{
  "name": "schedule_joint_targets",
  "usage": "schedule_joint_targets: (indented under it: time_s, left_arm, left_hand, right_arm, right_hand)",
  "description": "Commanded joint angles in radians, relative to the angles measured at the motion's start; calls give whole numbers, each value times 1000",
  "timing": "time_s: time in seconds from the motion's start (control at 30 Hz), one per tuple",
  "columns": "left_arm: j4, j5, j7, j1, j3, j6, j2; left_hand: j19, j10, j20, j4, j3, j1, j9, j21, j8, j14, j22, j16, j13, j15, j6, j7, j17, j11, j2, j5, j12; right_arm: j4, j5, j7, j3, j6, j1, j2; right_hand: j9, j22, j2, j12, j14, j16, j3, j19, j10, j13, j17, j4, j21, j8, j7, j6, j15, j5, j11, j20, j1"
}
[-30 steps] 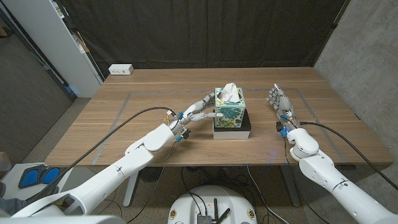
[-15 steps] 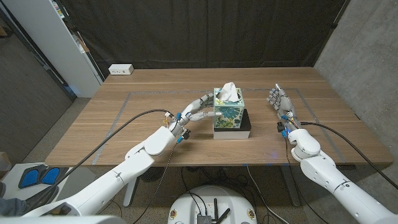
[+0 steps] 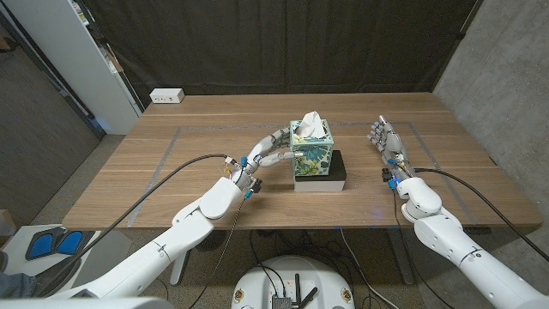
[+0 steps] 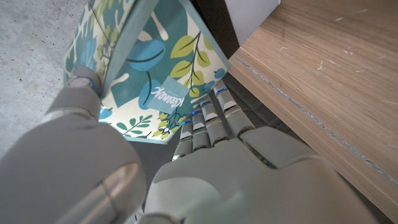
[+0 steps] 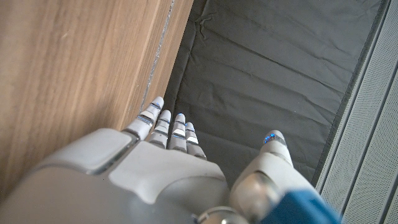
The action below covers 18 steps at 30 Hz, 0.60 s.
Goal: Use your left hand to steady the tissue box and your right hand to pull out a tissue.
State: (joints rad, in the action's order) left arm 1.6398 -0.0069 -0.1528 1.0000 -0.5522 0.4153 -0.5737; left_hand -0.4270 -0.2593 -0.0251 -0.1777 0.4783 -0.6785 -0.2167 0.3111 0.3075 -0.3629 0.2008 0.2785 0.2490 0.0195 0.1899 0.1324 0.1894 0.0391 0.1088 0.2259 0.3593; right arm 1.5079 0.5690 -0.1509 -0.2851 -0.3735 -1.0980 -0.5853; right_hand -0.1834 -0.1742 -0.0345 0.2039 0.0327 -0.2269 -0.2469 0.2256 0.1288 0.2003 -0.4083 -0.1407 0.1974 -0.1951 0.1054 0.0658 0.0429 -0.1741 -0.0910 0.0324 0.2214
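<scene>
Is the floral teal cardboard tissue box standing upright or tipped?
Tipped. The floral teal cardboard tissue box leans toward the left hand gripping it, its right lower edge raised off the black-and-white base.

Overhead head view; close wrist views along each hand's back.

White power strip (image 3: 166,96) at table's (image 3: 154,172) far left edge — black curtain (image 3: 283,43) behind.
</scene>
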Motion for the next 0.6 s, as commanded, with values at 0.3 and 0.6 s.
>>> schedule_joint_targets:
  time_s: [0.3, 0.6]
  left_arm:
    - [69, 20, -27, 20, 21, -25, -30]
    - [94, 0, -16, 25, 33, -9, -37]
  left_hand:
    - [-2, 3, -6, 2, 2, -106, -5, 3, 5, -2, -1, -2, 9, -4, 6, 46, 2, 12, -85, 5, 3]
    - [-1, 1, -7, 4, -1, -107, -6, 2, 4, -2, -1, -4, 12, -6, 8, 47, 3, 12, -86, 5, 3]
  right_arm:
    - [8, -10, -8, 0, -5, 2, 0]
    - [27, -8, -12, 7, 0, -9, -8]
  right_hand:
    - [-4, -3, 1, -1, -1, 2, 2, 3, 1, 0, 0, -1, 0, 0, -1, 1, 7, -1, -3, 7, 10]
    - [-4, -3, 1, -1, 0, 2, 2, 4, 2, 0, 0, -1, 1, -1, 0, 3, 8, -1, -2, 7, 10]
